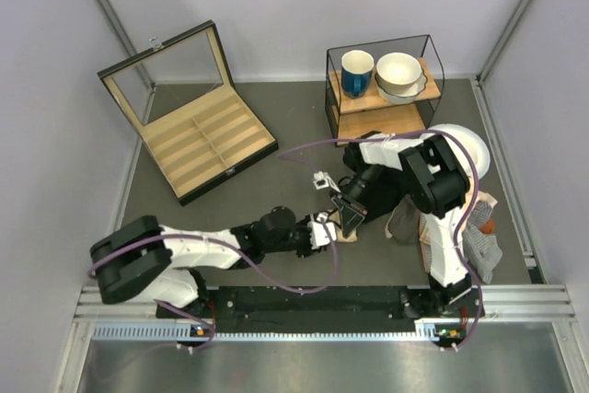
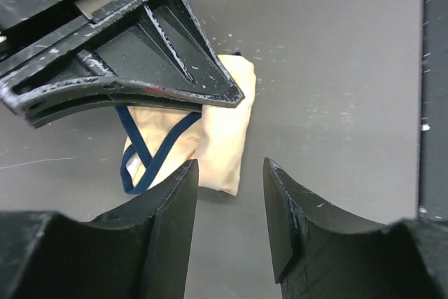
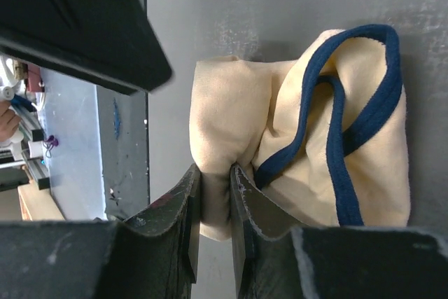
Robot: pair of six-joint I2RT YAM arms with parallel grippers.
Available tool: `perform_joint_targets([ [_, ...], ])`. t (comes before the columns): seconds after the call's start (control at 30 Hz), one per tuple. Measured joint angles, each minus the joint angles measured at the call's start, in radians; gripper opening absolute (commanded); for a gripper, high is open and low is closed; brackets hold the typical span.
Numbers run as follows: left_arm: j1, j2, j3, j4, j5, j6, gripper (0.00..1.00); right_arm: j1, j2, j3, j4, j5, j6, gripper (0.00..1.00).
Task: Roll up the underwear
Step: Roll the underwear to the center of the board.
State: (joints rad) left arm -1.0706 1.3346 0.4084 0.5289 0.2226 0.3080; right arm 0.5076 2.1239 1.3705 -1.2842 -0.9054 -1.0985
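Currently your right claw (image 3: 214, 173) is pinching a fold of the underwear (image 3: 301, 131) on the table — loosely bunched, proper rolling mostly remaining — while your left claw (image 2: 231, 166) is hovering released.

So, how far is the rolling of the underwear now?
Partly done. The underwear is bunched into a loose bundle on the table. In hand: the right gripper is shut on one fold, and the left gripper is open beside it. Left to do: a tight roll; the blue edging lies uncovered.
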Motion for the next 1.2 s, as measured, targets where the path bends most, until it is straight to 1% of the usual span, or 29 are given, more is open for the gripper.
perform_joint_targets([
  [0.23, -0.027, 0.179, 0.135, -0.119, -0.088, 0.114, 0.46, 0.0, 0.002, 0.0, -0.011, 0.006, 0.002, 0.2],
  [0.27, -0.029, 0.196, 0.149, -0.134, -0.097, 0.122, 0.41, 0.0, 0.003, 0.0, -0.014, 0.006, 0.002, 0.2],
  [0.3, -0.031, 0.208, 0.158, -0.144, -0.105, 0.128, 0.36, 0.0, 0.004, 0.0, -0.014, 0.006, 0.002, 0.23],
  [0.33, -0.032, 0.22, 0.169, -0.156, -0.111, 0.132, 0.28, 0.0, 0.005, 0.0, -0.015, 0.006, 0.003, 0.26],
  [0.37, -0.033, 0.232, 0.18, -0.168, -0.114, 0.137, 0.18, 0.0, 0.005, 0.0, -0.015, 0.006, 0.003, 0.28],
  [0.4, -0.033, 0.241, 0.19, -0.182, -0.116, 0.137, 0.04, 0.0, 0.005, 0.0, -0.016, 0.006, 0.004, 0.32],
  [0.43, -0.034, 0.248, 0.201, -0.197, -0.116, 0.137, 0.0, 0.0, 0.005, 0.0, -0.018, 0.006, 0.005, 0.33],
  [0.5, -0.035, 0.251, 0.219, -0.228, -0.113, 0.13, 0.0, -0.002, 0.004, 0.0, -0.023, 0.005, 0.012, 0.37],
  [0.63, -0.011, 0.261, 0.244, -0.265, -0.057, 0.09, 0.0, -0.026, -0.017, -0.003, -0.011, 0.008, 0.035, 0.39],
  [0.7, 0.028, 0.277, 0.264, -0.276, 0.007, 0.047, 0.0, -0.068, -0.063, -0.011, 0.028, 0.021, 0.055, 0.39],
  [0.8, 0.102, 0.313, 0.304, -0.298, 0.142, -0.035, 0.0, -0.149, -0.177, -0.048, 0.098, 0.037, 0.087, 0.4],
  [0.9, 0.183, 0.387, 0.377, -0.331, 0.309, -0.125, 0.0, -0.223, -0.324, -0.109, 0.194, 0.052, 0.115, 0.4],
  [0.97, 0.233, 0.454, 0.44, -0.362, 0.423, -0.189, 0.02, -0.246, -0.417, -0.155, 0.25, 0.053, 0.111, 0.4],
  [1.07, 0.296, 0.552, 0.528, -0.412, 0.57, -0.288, 0.02, -0.246, -0.547, -0.234, 0.299, 0.025, 0.057, 0.5],
  [1.1, 0.315, 0.583, 0.555, -0.431, 0.62, -0.322, 0.02, -0.243, -0.587, -0.263, 0.311, 0.01, 0.029, 0.56],
  [1.17, 0.349, 0.637, 0.594, -0.454, 0.7, -0.382, 0.03, -0.236, -0.664, -0.329, 0.326, -0.018, -0.05, 0.6],
  [1.2, 0.361, 0.657, 0.606, -0.458, 0.731, -0.407, 0.03, -0.229, -0.694, -0.363, 0.333, -0.024, -0.088, 0.61],
])
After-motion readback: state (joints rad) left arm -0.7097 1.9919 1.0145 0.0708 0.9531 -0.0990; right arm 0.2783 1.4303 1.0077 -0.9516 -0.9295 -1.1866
